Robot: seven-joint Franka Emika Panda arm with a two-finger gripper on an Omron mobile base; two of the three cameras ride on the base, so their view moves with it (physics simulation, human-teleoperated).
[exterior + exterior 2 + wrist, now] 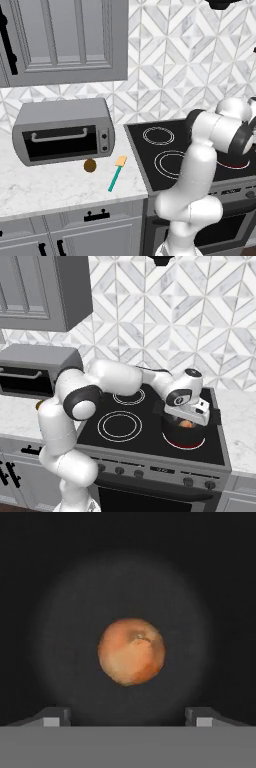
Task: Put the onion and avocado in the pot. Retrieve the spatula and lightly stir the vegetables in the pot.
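Your gripper (128,719) hangs with jaws apart over the onion (131,651) in the pot (60,612); lift straight up, then fetch the avocado (90,165).

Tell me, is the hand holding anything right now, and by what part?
Nothing. The hand is open above the pot, and the onion lies free on the pot's floor, clear of both fingertips.

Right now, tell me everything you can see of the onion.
The onion is a small, round, orange-brown ball with a reddish tint, a paler patch on one side and a small dark mark near its top. It looks smooth and whole. It lies in the middle of the black pot, on its dark floor, with the open gripper above it and apart from it. In the right base view it shows as an orange spot inside the pot.
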